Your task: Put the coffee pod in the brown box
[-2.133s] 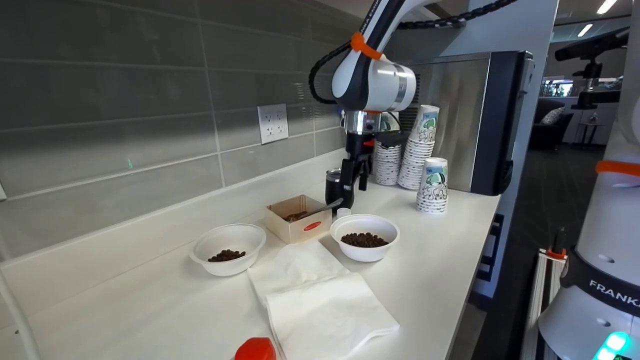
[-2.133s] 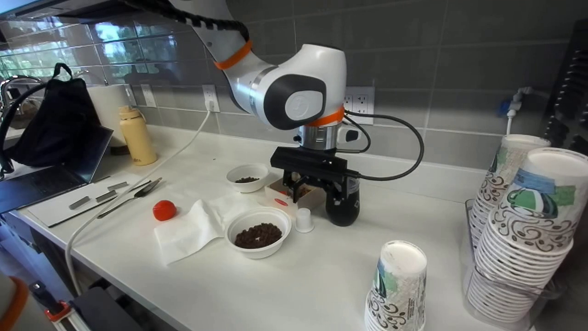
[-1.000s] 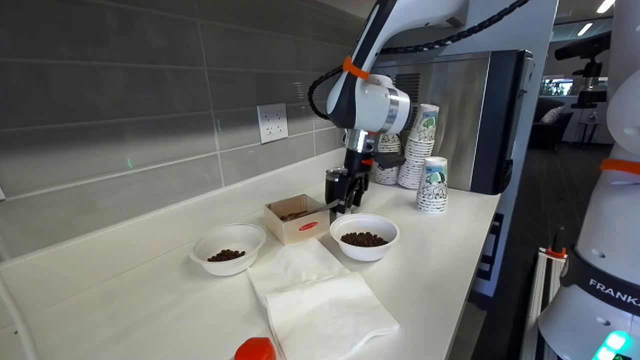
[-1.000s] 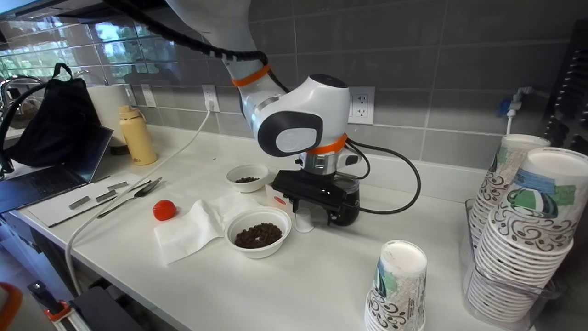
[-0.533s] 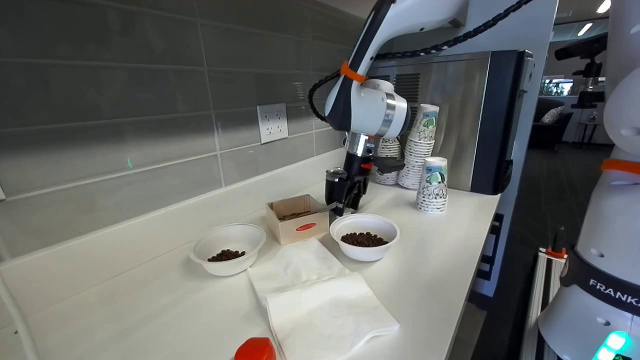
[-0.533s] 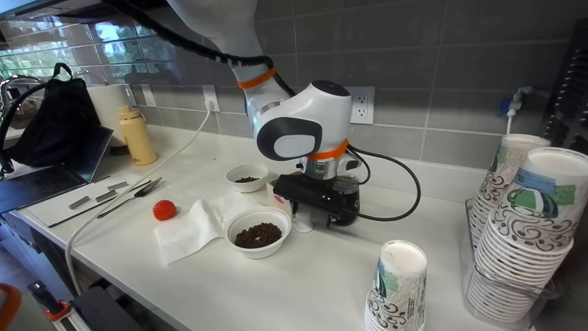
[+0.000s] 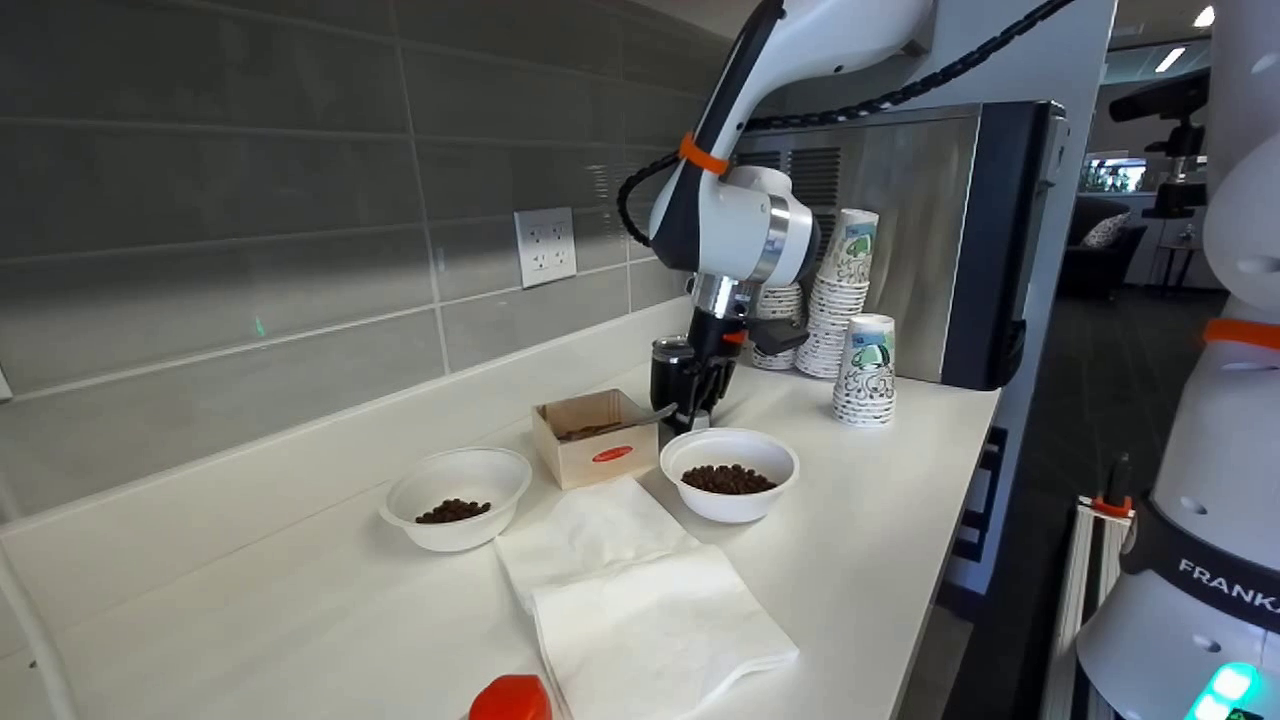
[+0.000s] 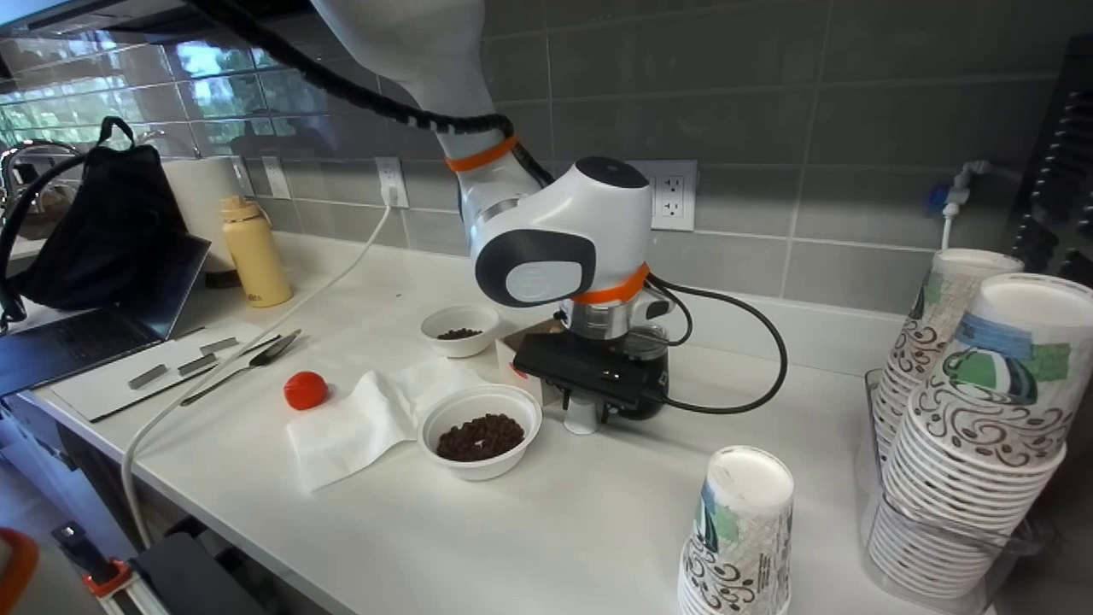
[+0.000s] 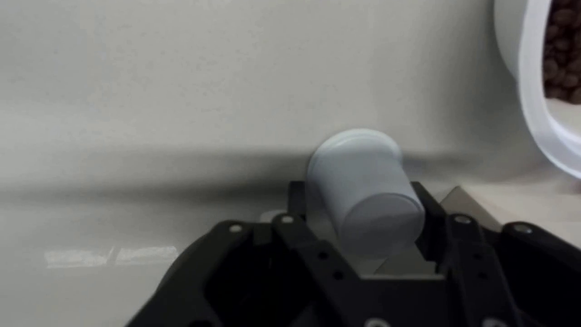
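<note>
"White counter (image 8: 546, 538), grey tiles (image 7: 220, 190) behind: how far along?"

"The coffee pod (image 9: 366, 193) stands there between the pads (image 9: 297, 196) of my gripper (image 9: 360, 198); I can't tell whether both press it."

"Remaining?"

"I'd judge: lift, release into the nearby brown box (image 7: 590, 468)."

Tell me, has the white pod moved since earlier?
Yes: in an exterior view, the coffee pod has shifted slightly toward picture right, away from the nearest bowl, which stayed put.
</note>
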### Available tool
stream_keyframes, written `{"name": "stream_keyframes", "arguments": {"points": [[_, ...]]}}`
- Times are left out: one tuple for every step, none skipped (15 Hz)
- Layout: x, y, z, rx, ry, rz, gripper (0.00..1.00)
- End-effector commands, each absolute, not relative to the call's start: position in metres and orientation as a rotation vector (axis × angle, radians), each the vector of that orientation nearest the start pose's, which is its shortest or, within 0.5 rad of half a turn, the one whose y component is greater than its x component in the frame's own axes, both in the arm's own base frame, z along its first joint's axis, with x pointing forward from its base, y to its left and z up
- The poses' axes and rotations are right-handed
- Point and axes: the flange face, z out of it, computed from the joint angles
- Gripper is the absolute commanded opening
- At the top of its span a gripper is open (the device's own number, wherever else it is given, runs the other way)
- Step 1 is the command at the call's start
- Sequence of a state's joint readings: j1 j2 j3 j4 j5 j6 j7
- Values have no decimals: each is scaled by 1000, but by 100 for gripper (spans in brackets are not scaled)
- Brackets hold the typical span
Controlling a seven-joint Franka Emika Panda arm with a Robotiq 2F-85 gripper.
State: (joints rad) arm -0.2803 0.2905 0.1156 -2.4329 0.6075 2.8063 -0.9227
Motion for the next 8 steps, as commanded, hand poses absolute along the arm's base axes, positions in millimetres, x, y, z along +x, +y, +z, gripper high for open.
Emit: {"name": "stream_keyframes", "arguments": {"points": [[481,-106,189,-2940,-287,-324,26],[481,-106,190,-2941,-289,-327,20],[479,-106,193,-2948,-288,-333,18],[478,-106,195,-2954,-287,-334,18],[475,-107,198,-2962,-281,-335,16],[472,-108,201,-2971,-272,-338,16],[469,-109,205,-2983,-258,-344,16],[465,-109,209,-2990,-249,-350,16]]}}
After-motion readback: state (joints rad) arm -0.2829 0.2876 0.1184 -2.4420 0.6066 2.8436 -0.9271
